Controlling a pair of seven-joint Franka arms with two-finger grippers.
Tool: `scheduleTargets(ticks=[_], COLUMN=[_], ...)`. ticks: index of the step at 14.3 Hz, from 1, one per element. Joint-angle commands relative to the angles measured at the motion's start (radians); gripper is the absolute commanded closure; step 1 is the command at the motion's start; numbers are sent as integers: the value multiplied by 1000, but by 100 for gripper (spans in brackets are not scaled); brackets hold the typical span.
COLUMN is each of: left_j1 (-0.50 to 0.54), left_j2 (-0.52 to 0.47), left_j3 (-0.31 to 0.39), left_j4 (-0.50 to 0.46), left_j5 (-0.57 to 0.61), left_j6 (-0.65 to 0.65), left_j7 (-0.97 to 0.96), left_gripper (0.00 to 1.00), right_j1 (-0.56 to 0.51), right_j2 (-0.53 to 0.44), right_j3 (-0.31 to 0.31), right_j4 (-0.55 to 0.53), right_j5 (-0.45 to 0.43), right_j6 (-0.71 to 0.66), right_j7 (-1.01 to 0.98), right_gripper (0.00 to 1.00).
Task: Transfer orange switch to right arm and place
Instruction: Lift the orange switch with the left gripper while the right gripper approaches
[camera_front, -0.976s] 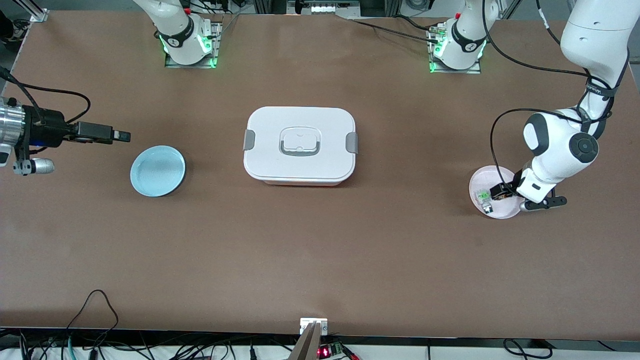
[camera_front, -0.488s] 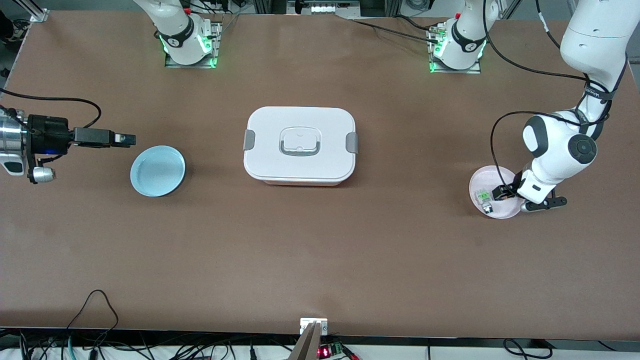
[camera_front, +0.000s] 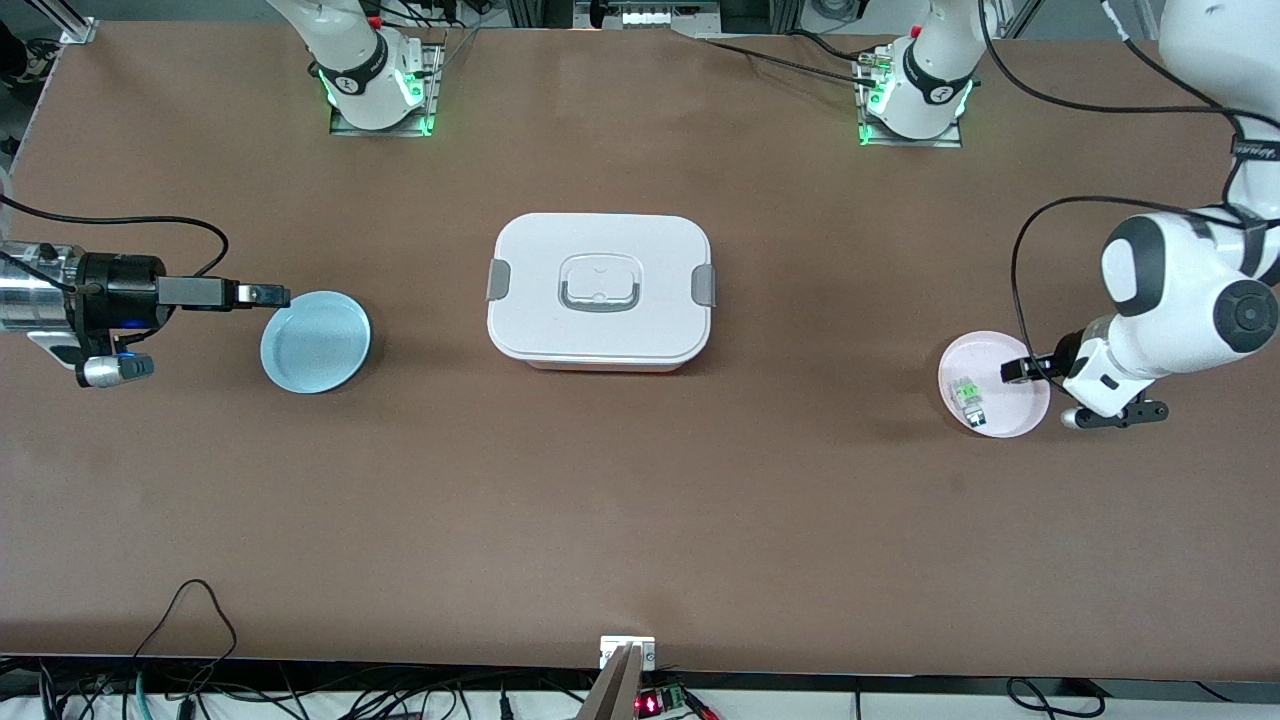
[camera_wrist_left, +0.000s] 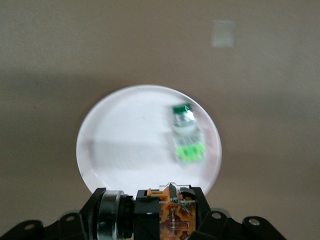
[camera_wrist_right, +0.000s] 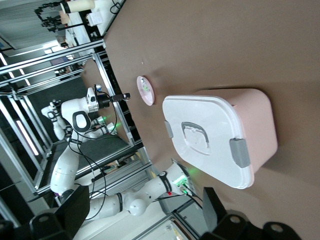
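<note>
Gripping the orange switch (camera_wrist_left: 172, 212) with closed jaws, the left gripper (camera_front: 1012, 371) hovers over the pink plate (camera_front: 1000, 425) at frame right; the right gripper (camera_front: 268, 295), jaws wide, waits at the blue plate's (camera_front: 315, 375) rim.

The left wrist view's edge cuts off the orange switch (camera_wrist_left: 172, 220).

Pink plate (camera_front: 1020, 420), blue plate (camera_front: 315, 342) (pale), white box (camera_front: 598, 290)
</note>
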Motion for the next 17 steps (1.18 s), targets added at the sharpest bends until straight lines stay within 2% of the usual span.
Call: scheduleTargets(ticks=[1,6,12,15,17], left_j1=[10,12,10,13,13], left_j2=[-28,-20,-15,-18,-17], left_j3=[-37,-157,-248,-314,-342], left_j4=[43,44,39,15,-12], left_j5=[-99,-158,-478,-691,-815], left_j6=[-149,-183,-183,-235,-246], left_j7=[158,459,865,1069,1301], left_gripper=[100,100,100,100,100], right_j1=[-10,0,3,3,3], right_j2=[5,10,1,-4,-7], right_j3=[12,60,146,199,247], right_j4=[-31,-31,-49,-43,-41], right_j5=[65,85,92,149,172], right_j6=[4,12,99,157,220], right_j7=[-77,-73,-3,-6,-7], right_gripper=[0,0,0,0,0])
